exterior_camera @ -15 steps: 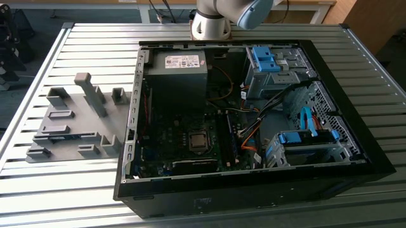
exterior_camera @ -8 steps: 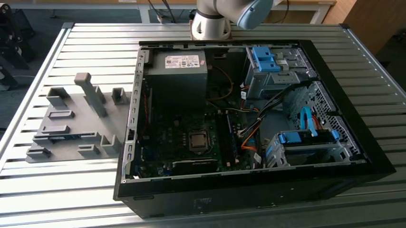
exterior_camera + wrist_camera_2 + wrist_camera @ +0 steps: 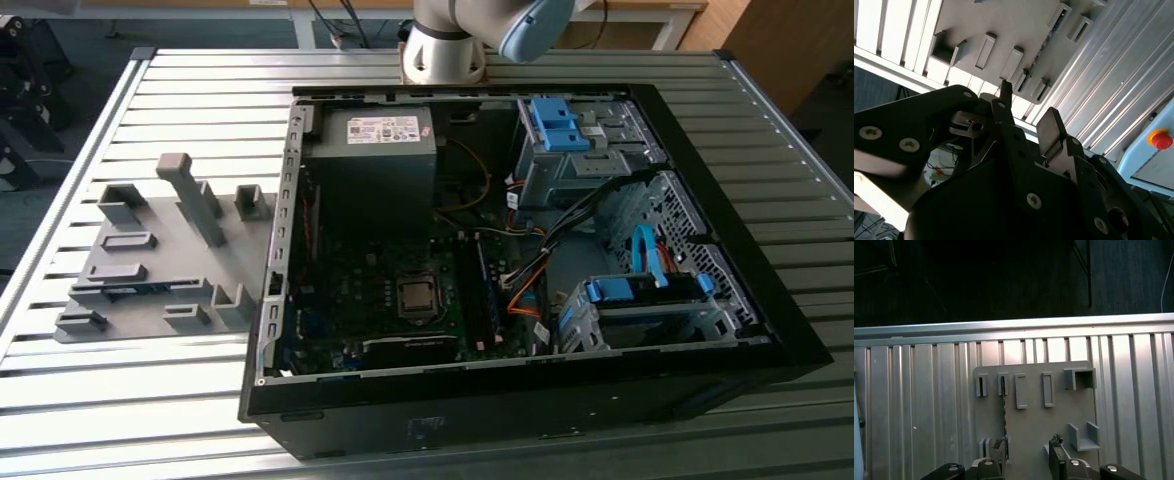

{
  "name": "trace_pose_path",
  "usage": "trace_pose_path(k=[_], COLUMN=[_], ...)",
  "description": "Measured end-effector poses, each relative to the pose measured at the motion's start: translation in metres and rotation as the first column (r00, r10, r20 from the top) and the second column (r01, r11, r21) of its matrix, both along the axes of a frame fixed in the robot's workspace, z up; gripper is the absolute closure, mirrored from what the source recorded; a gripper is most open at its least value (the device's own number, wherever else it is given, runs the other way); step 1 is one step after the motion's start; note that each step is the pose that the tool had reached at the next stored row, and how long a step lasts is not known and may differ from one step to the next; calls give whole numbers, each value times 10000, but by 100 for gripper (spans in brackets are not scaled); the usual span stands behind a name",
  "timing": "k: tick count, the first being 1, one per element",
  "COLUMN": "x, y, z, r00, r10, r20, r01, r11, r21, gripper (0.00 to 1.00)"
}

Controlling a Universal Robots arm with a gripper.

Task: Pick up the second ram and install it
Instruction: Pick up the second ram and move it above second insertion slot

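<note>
The second ram [image 3: 1004, 410] stands on edge as a thin dark strip in the slots of the grey holder plate [image 3: 1054, 375], far below the gripper in both wrist views. In the second wrist view the ram [image 3: 1040, 50] is a dark stripe between the holder blocks. In the exterior view the ram [image 3: 127, 292] shows a bluish glint low on the holder plate [image 3: 160, 265]. My gripper [image 3: 1028, 454] hangs high above the plate, open, with nothing between its fingers [image 3: 1000, 450]. The ram lines up with one fingertip rather than the gap. From the side, the gripper [image 3: 1029, 102] shows both black fingers apart.
An open black computer case [image 3: 534, 380] lies on the slatted metal table [image 3: 160, 400], on the exterior view's right of the holder plate. Inside are the motherboard [image 3: 400, 300], the power supply [image 3: 380, 130] and blue drive brackets [image 3: 558, 122]. The arm's base [image 3: 447, 45] stands behind the case.
</note>
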State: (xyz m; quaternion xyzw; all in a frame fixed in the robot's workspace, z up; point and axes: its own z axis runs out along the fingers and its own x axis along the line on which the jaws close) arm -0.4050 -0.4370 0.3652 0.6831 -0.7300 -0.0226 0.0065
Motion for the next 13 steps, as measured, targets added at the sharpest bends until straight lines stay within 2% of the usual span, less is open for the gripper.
trace_pose_path(k=[13], x=[0], y=[0], z=[-48], r00=[10000], r10=[55], r20=[-1], r01=[-55], r11=[10000], r21=[-1], gripper=[53])
